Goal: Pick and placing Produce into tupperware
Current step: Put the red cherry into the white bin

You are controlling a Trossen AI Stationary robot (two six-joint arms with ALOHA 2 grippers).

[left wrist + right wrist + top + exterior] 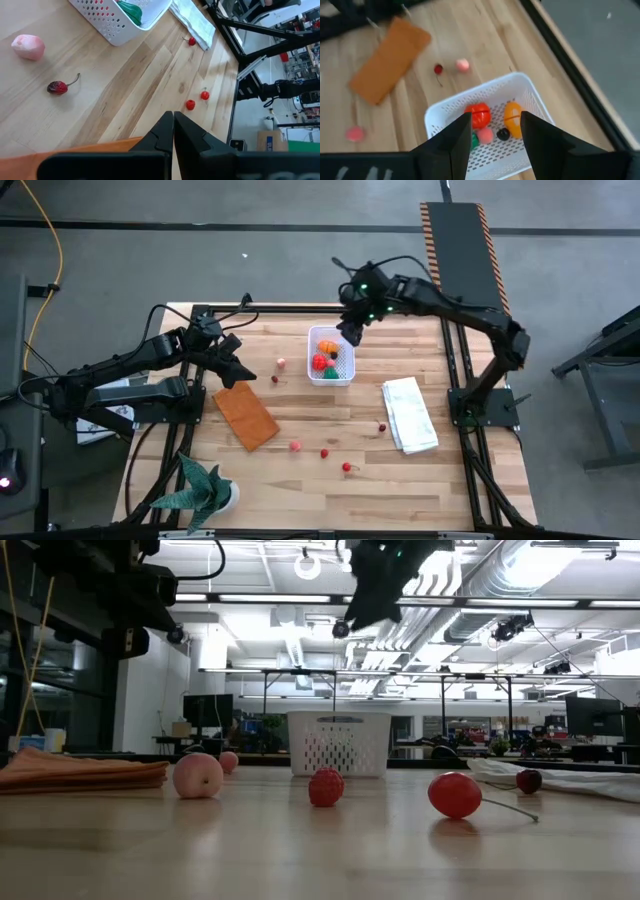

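Starting on the left, the left gripper (243, 370) is hanging just over the top end of the orange cloth (245, 415) with its fingers (165, 132) pressed tight together, holding nothing. A dark cherry (274, 379) and a pink piece (283, 363) are sitting between it and the tupperware (346, 368). The tub is sitting mid-table toward the far edge, with a red tomato (478, 114), an orange piece (512, 117), something green (330, 373) and a dark berry (503, 133) lying inside. The right gripper (496, 131) is hovering right above the tub, fingers spread, nothing between them. Loose berries (323, 452) are lying toward the near side, and a white cloth (409, 414) is sitting further right
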